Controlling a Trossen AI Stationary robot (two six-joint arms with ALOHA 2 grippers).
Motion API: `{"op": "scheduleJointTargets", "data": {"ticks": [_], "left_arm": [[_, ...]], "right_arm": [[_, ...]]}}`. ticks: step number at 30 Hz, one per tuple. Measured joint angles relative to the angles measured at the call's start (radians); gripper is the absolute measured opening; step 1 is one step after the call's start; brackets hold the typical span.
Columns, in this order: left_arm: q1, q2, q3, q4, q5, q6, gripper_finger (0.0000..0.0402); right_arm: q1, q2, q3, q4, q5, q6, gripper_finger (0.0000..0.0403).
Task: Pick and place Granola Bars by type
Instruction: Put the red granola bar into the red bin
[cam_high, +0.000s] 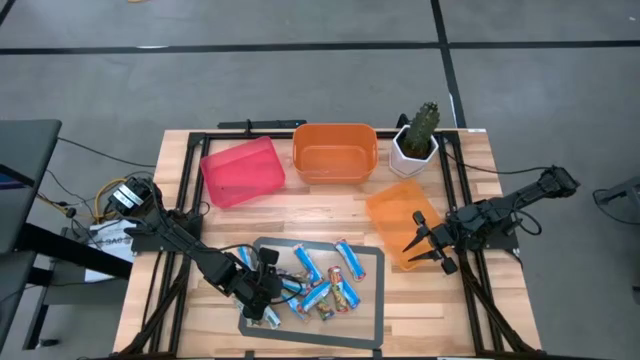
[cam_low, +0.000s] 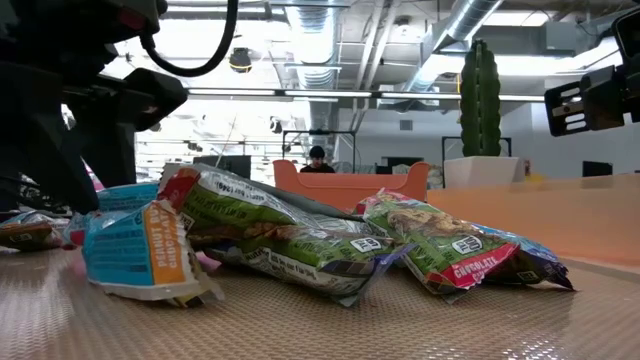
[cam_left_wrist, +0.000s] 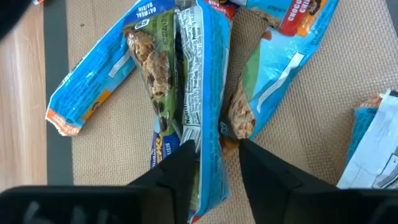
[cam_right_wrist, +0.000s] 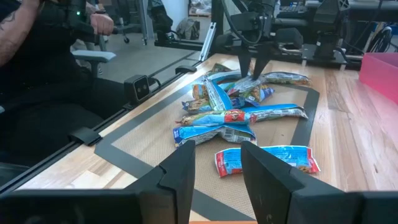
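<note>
Several Granola Bars (cam_high: 325, 285) lie heaped on a grey mat (cam_high: 370, 300) at the near middle of the tabletop (cam_high: 330, 200), which keeps the whole pile within reach of both arms. Most wear blue wrappers, and a few show green or red panels, so they are mixed and not yet split by kind. Three bins stand farther back: a red bin (cam_high: 242, 170), an orange bin (cam_high: 335, 152) beside it, and a flat orange tray (cam_high: 400, 222) toward the right. These are likely the places for the separate kinds, though nothing shows which kind goes where. A potted cactus (cam_high: 418, 138) stands at the back right corner and has no clear part in the job.

The left tool (cam_left_wrist: 214, 171) is down at the left edge of the pile. Its fingers (cam_left_wrist: 180, 168) stand apart on either side of a blue-and-green bar (cam_left_wrist: 199, 106) that lies lengthwise between them. The tool is open and not yet clamped, and it looks lined up to close across the bar's narrow width, which should give the firmer hold on a slippery wrapper.

The right tool (cam_high: 428, 245) waits over the flat orange tray with its fingers spread and nothing held. From there it looks across the mat at the pile, clear of the left arm's work
</note>
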Motion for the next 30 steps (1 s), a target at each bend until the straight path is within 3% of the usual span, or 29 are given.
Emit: {"op": "scheduleJointTargets", "data": {"ticks": [18, 30], "left_arm": [[0.0, -0.001, 0.0, -0.001, -0.002, -0.001, 0.0005], [0.0, -0.001, 0.0, 0.007, -0.014, -0.001, 0.0]], "right_arm": [[0.0, 0.0, 0.0, 0.0, 0.0, 0.0, 0.0123], [0.0, 0.0, 0.0, 0.0, 0.0, 0.0, 0.0123]]}}
